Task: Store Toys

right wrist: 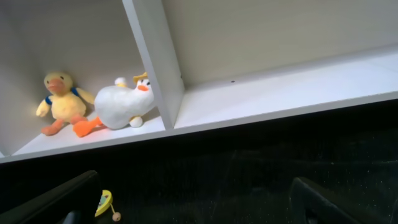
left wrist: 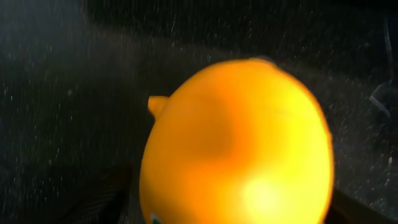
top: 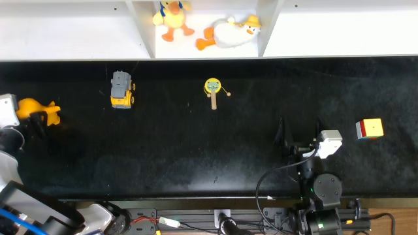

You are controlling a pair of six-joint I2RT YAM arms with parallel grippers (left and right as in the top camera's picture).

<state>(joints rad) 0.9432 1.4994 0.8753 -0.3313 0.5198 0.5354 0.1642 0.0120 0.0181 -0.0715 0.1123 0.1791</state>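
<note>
**Left jaws:** set about a smooth, glossy orange toy [left wrist: 236, 143], shaped like a long-bodied animal with a head and legs. Whether they pinch it cannot be told. The toy is at the far left edge of the counter [top: 196, 150], which is matte black and speckled.

**Left arm** [top: 9, 134]: reaches up along the left edge from its base.

**Right jaws:** spread wide with nothing between them, over the right part of the counter.

**Right arm** [top: 323, 189]: folded close to its base, with the wrist aimed at the shelf [right wrist: 280, 87].

**On the counter, from the top view:**
- A boxy grey-and-yellow toy truck [top: 121, 89], left of centre.
- A round rattle drum [top: 213, 90] on a wooden stick, at centre.
- A hard multicoloured cube [top: 369, 128], far right, beside the right jaws.

**Shelf:** white flat panels along the far side, split by upright dividers. The middle compartment holds two soft plush toys:
- A yellow duck [right wrist: 61, 99], sitting upright.
- A white goose [right wrist: 121, 106] with orange feet, lying just right of the duck.

The right wrist view shows both plush toys face-on, and the rattle at its lower edge.
</note>
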